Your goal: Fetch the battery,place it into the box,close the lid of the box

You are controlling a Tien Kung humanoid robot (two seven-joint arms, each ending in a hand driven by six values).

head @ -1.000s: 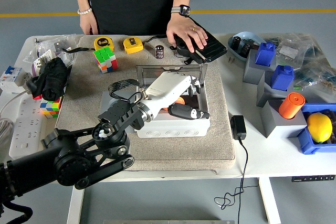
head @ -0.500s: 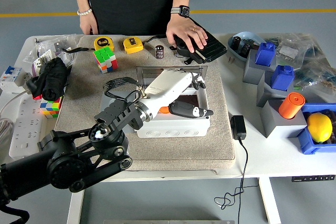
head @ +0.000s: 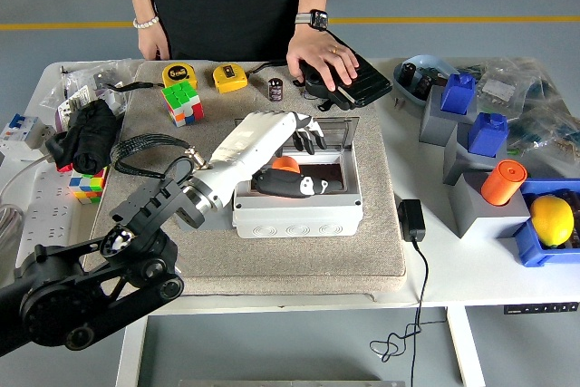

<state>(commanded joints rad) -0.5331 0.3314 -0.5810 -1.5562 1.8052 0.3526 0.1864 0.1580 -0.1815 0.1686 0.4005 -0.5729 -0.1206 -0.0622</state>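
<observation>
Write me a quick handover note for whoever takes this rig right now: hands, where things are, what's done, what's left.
Left robot hand: over the open box, fingers relaxed, holding nothing as far as I can see.
Right robot hand: out of view.
Battery: the orange thing inside the box, partly hidden by the hand, looks like it.
Lid: open, tilted back on its hinge behind the box.
Person: one hand rests on a black case beyond the box.
Done: battery appears to be in the box.
Left: close the lid.
</observation>
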